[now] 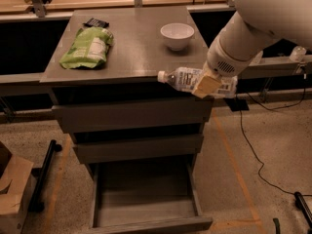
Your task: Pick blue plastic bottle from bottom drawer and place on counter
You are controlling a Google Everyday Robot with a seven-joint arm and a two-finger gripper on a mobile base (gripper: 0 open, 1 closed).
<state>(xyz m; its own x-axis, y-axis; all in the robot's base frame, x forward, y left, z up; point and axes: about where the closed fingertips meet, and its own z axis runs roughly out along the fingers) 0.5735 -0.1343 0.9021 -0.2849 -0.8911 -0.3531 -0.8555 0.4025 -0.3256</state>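
Note:
My gripper (pixel 207 84) is shut on the blue plastic bottle (pixel 183 78), a clear bluish bottle with a white cap pointing left. It holds the bottle level, just above the counter's front right edge. The counter (pixel 131 57) is the grey top of the cabinet. The bottom drawer (pixel 146 208) is pulled open below and looks empty. My white arm comes in from the upper right.
A green snack bag (pixel 87 48) and a small black item (pixel 96 22) lie on the counter's left. A white bowl (pixel 177 35) stands at the back right. A cardboard box (pixel 12 194) sits on the floor at left. Cables run on the floor at right.

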